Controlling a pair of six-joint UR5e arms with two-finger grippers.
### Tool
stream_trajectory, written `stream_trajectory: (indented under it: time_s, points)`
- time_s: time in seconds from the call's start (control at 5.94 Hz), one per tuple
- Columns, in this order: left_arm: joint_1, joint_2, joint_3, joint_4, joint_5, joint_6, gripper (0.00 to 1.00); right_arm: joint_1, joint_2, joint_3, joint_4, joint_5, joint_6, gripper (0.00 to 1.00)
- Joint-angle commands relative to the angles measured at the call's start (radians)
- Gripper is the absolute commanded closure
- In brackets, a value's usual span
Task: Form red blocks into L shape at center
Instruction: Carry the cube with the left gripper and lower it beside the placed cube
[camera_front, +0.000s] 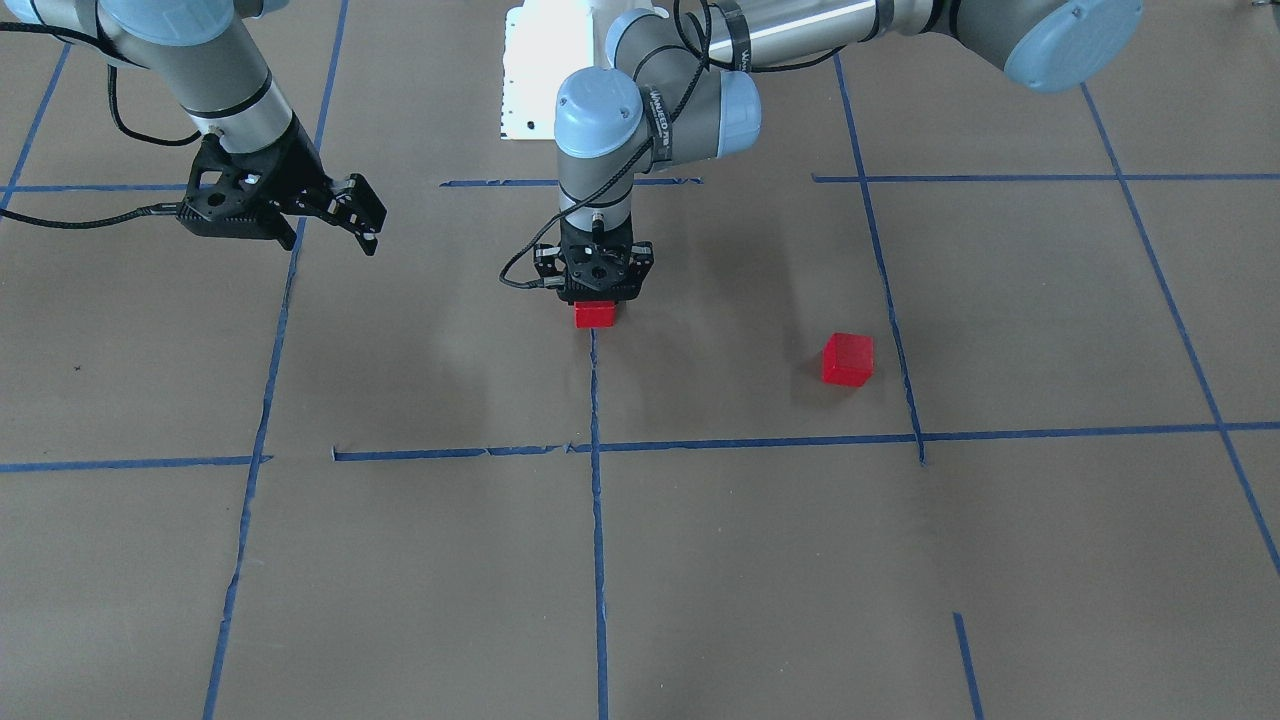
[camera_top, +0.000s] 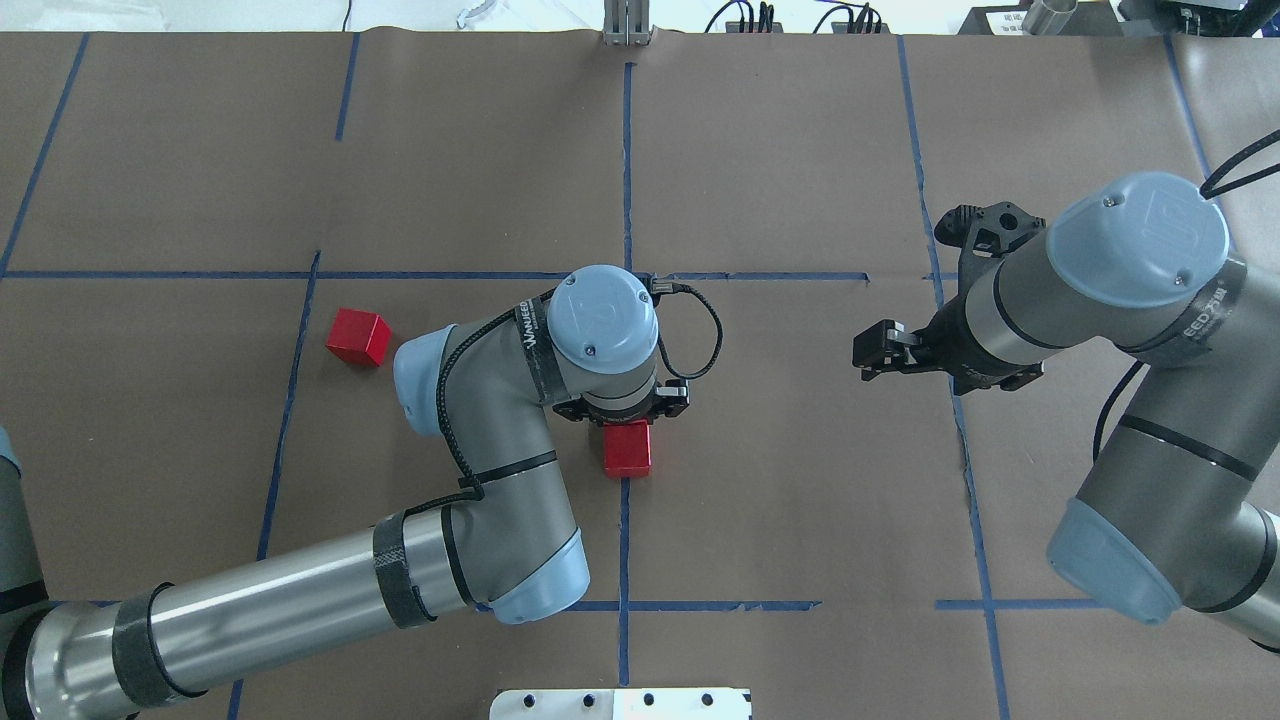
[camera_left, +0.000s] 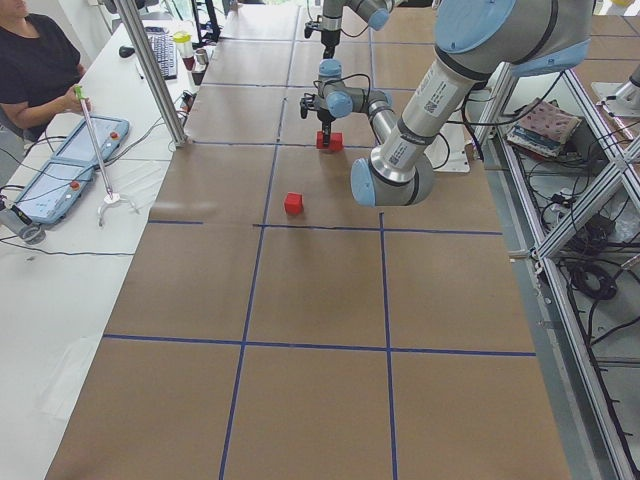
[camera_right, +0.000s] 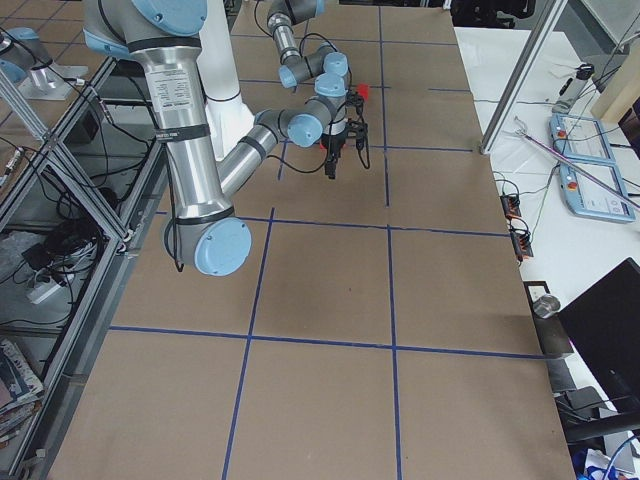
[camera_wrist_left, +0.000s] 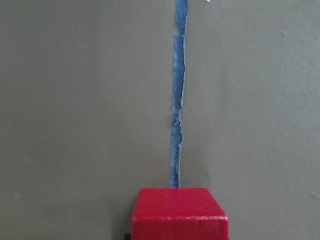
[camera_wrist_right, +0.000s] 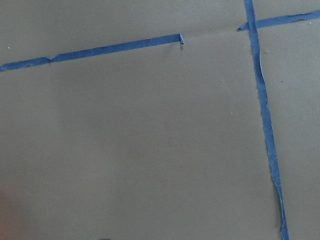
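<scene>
Two red blocks show. One block sits directly beneath the left pincer, which points straight down at the center. The pincer's own body hides its fingers in both table views, and the left wrist view shows the block low in the frame. The pincer stands about half open, but I cannot tell whether it grips the block. This block lies on the torn blue tape line, its faces square with the line. As a cube it has no long axis. It is plain, matte and bright red, with sharp edges.

The other block rests on the table well apart, off to the left pincer's left. It is just inside the next tape line and turned slightly out of square with the grid.

The right pincer hangs above the table well to the right of the left one. It points nearly straight down, fingers apart and holding nothing.
</scene>
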Motion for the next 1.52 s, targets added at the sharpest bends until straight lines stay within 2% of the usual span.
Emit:
stream_trajectory:
  time_s: [0.0,0.34,0.51,0.67,0.84,1.18,1.35]
  points:
    - [0.003,-0.001,0.000,0.000,0.001,0.000,0.92,0.000,0.000,0.002,0.000,0.001,0.000,0.00]
    - [0.009,-0.001,0.000,-0.002,0.001,0.000,0.75,0.004,0.000,0.002,0.000,0.010,0.000,0.00]
    - [0.010,0.001,0.000,-0.002,0.001,0.002,0.32,0.005,0.000,0.002,0.000,0.010,0.000,0.00]
    - [0.010,0.001,0.000,-0.002,0.007,0.005,0.08,0.005,0.000,0.002,0.000,0.010,0.000,0.00]
    - [0.010,-0.001,0.000,-0.002,0.025,0.005,0.00,0.005,0.000,0.002,0.000,0.010,0.000,0.00]
    - [-0.002,-0.001,-0.049,-0.002,0.030,0.004,0.00,0.011,0.000,0.002,0.000,0.010,0.000,0.00]
    - [-0.063,0.022,-0.131,0.000,0.029,0.004,0.00,0.020,0.000,0.002,0.000,0.021,-0.002,0.00]
